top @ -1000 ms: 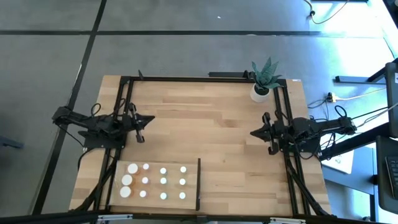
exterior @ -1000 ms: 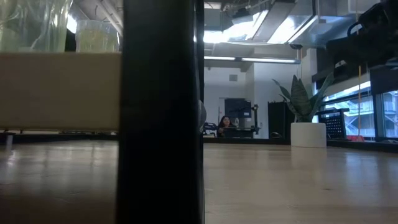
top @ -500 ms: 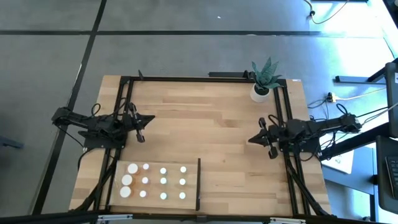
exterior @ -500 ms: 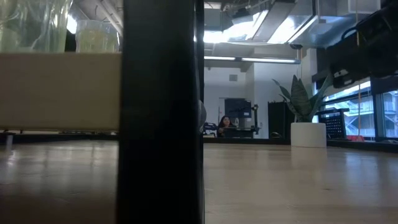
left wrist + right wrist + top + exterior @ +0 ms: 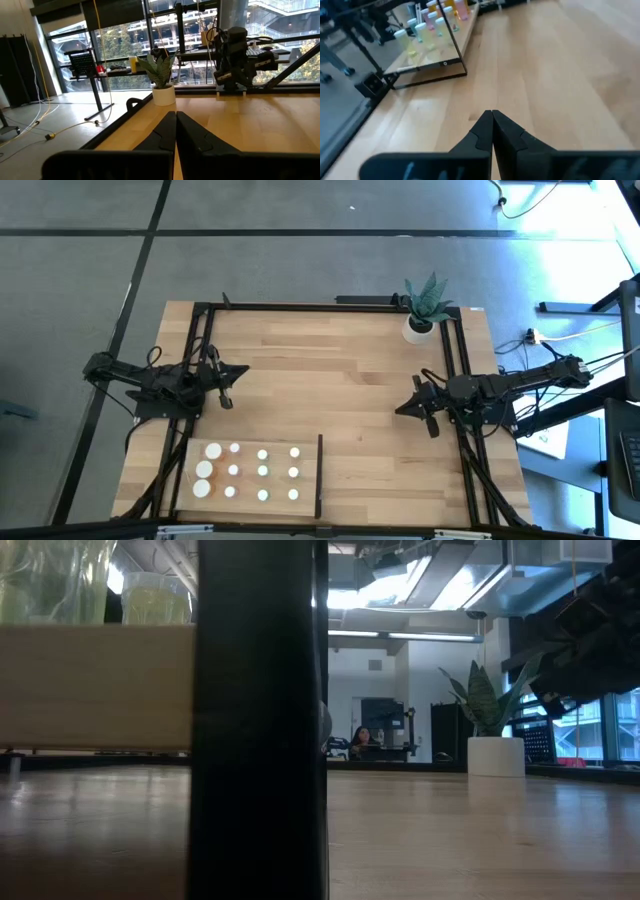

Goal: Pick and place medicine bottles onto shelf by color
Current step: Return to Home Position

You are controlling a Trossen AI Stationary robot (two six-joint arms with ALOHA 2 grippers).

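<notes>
Left gripper (image 5: 238,370): at 9 o'clock on the wooden tabletop (image 5: 340,370), dark fingers pressed together, empty.
Right gripper (image 5: 404,407): at 3 o'clock, fingers pressed together, empty.
White-capped medicine bottles (image 5: 233,470): twelve, in rows on the shelf.
Pale plank shelf (image 5: 278,463): at 7 o'clock, black upright strip along its 3 o'clock edge.

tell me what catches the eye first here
A tidy grid of white-capped medicine bottles stands on the shelf, lower left in the high view. A spiky potted plant sits at the table's upper right corner. The left tool and right tool, both shut and empty, hover at opposite sides.
</notes>
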